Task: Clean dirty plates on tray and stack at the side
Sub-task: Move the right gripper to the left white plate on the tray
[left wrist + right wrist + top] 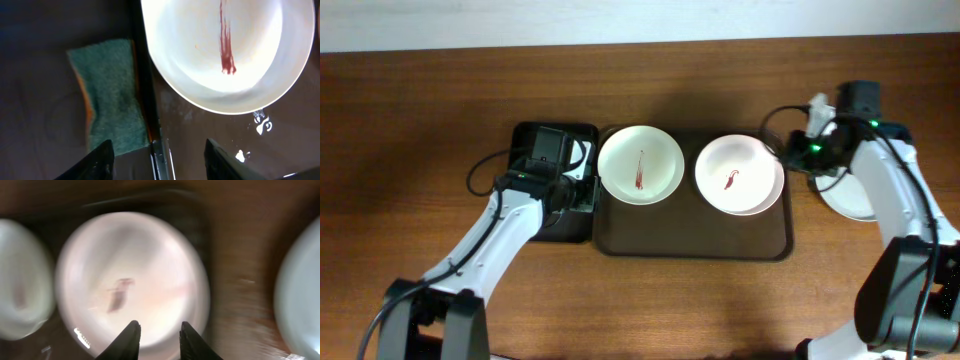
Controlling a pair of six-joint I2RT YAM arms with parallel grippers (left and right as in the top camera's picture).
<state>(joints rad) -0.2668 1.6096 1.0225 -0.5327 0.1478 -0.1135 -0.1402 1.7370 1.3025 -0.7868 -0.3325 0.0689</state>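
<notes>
**A:** So, where is the left gripper [160,162] relative to the plates?

**B:** Its fingers are spread wide with nothing between them. They straddle the seam where the small black tray [40,100] meets the dark-brown tray [200,131]. Just beyond the left finger, a green sponge [110,95] with an orange edge lies on the black tray. The left plate [260,55] is farther ahead and off to the right, on the brown tray, apart from both fingers.

**A:** How does that plate look?

**B:** It is round, shallow, pale and glossy. A thin dark-red streak runs down its well.

**A:** And the right gripper [157,339]?

**B:** That view is blurred. The fingers stand a narrow gap apart and hold nothing. The right plate [132,280] lies just past the tips and fills the middle of the view. Whether the tips touch its rim, I cannot tell.

**A:** What does it look like?

**B:** It is white, with a short dark-red smear near the centre.

**A:** What about from overhead?

**B:** The two plates sit side by side on the brown tray without touching, the right one close to the tray's right end. Beyond that end, a third plate [848,200] rests on the wooden table [420,100], partly hidden under the right arm [895,190].
</notes>
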